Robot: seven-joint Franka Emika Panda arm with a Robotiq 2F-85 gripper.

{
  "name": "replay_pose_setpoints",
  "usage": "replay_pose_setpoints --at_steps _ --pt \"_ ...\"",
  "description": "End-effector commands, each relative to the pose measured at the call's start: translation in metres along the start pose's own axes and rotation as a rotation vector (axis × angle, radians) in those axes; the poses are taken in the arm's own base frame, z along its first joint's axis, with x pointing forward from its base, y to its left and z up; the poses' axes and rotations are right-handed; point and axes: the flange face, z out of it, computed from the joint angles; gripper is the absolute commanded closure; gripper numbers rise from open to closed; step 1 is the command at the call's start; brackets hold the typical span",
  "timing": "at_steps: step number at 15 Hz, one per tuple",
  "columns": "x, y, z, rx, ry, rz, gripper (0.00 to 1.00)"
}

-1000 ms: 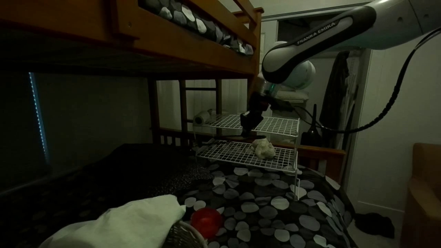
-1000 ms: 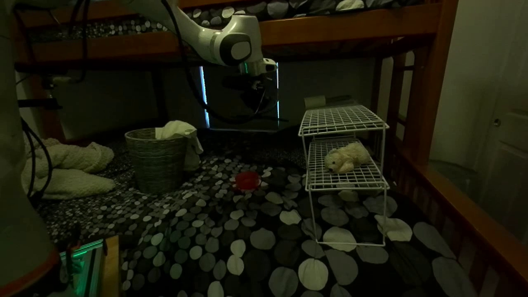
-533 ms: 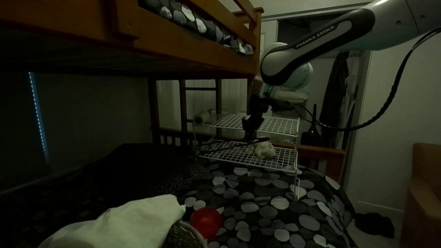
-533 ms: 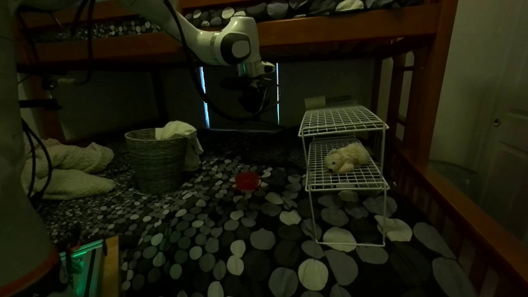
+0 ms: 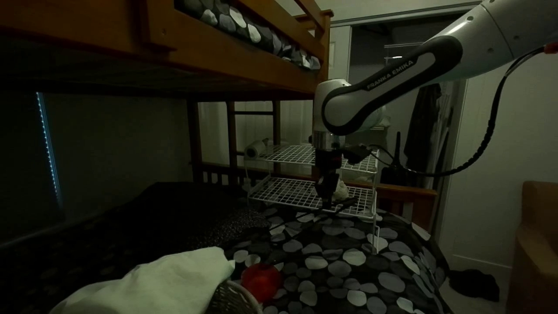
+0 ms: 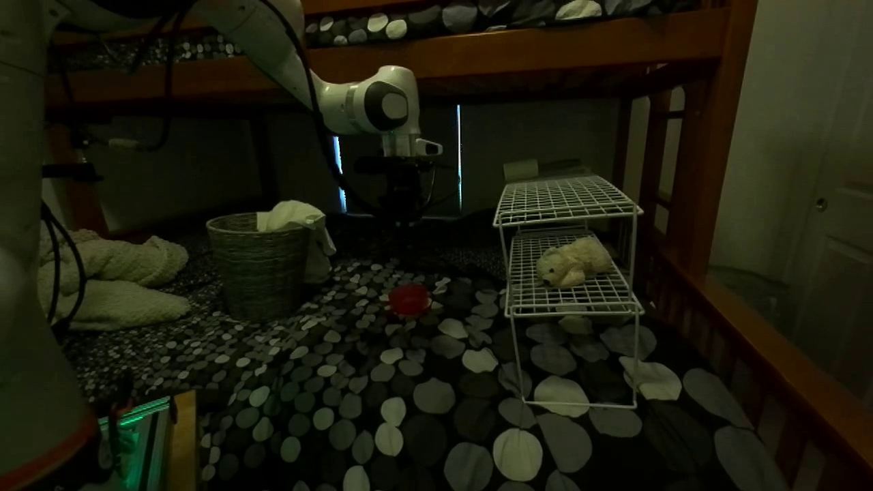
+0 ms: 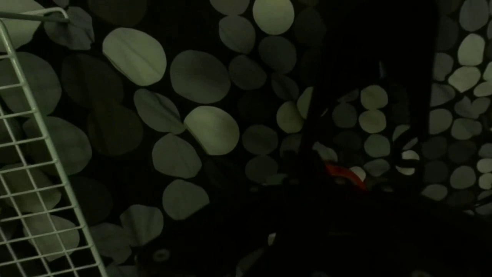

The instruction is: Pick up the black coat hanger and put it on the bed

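My gripper [image 5: 327,201] is shut on the black coat hanger [image 5: 348,203] and points straight down. The hanger sticks out on both sides of the fingers, with a thin arm slanting down over the bed's cover. The gripper also shows in an exterior view [image 6: 404,213], where the hanger is lost against the dark. The bed [image 5: 335,272] has a black cover with white and grey circles; it also shows in the wrist view [image 7: 200,77]. The hanger looks above the cover; I cannot tell whether it touches. In the wrist view the fingers and hanger merge into black.
A white wire rack [image 6: 569,198] with a plush toy [image 6: 574,262] stands on the bed; its edge shows in the wrist view [image 7: 52,154]. A red bowl [image 6: 409,299] lies near the gripper. A woven basket [image 6: 256,266] with cloth stands beyond. The upper bunk rail [image 5: 244,65] is overhead.
The arm has come down, bringing my gripper and the held hanger from the level of the rack's shelves to lower, nearer the bed's cover. The gripper has turned more upright.
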Motion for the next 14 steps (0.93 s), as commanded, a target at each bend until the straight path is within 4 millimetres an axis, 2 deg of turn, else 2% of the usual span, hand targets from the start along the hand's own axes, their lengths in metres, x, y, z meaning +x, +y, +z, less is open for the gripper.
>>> replay_pose_setpoints --at_steps 1,2,3,4,8,10,12,13,14 --pt "-0.009 0.001 0.026 -0.082 -0.111 0.033 0.98" --pt "-0.014 0.011 0.035 -0.107 -0.125 0.106 0.96" --pt "-0.018 0.019 0.039 -0.131 -0.139 0.148 0.67" --pt "-0.02 0.026 0.044 -0.151 -0.148 0.199 0.67" --pt "-0.022 0.042 0.052 -0.189 -0.214 0.281 0.37" --pt "-0.02 0.046 0.045 -0.169 -0.197 0.25 0.22" --pt "-0.016 0.046 0.028 -0.18 -0.128 0.129 0.06" --pt "-0.011 0.045 0.02 -0.19 -0.093 0.077 0.01" --pt "-0.011 0.045 0.032 -0.166 -0.133 0.158 0.16"
